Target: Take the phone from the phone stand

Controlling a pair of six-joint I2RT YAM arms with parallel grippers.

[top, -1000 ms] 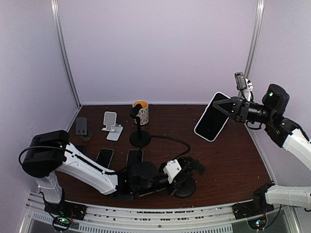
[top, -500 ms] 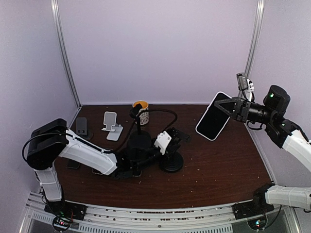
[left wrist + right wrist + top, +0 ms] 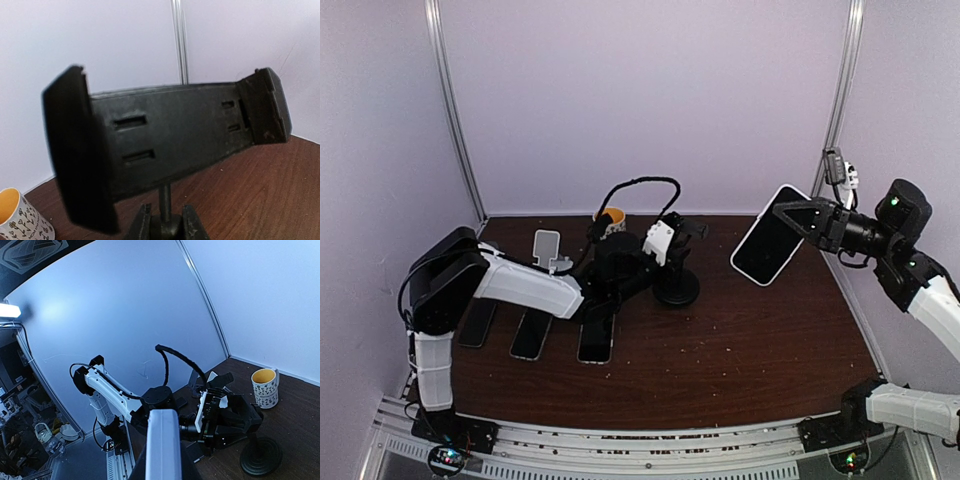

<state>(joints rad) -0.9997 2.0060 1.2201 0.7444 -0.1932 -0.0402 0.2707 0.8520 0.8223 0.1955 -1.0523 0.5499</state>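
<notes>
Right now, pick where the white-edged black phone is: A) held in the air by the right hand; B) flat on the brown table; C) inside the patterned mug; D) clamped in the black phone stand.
A: the right hand grips the white-edged black phone above the brown wooden table, and the black clamp phone stand has an empty cradle.

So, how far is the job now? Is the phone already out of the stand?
Done: the phone is out, and the phone stand shows an empty cradle in the left wrist view. In hand: the right gripper holds the phone in the air on the right, and the left gripper clamps the stand's stem. Left: probably only to set the phone on the table and release the stand.
</notes>
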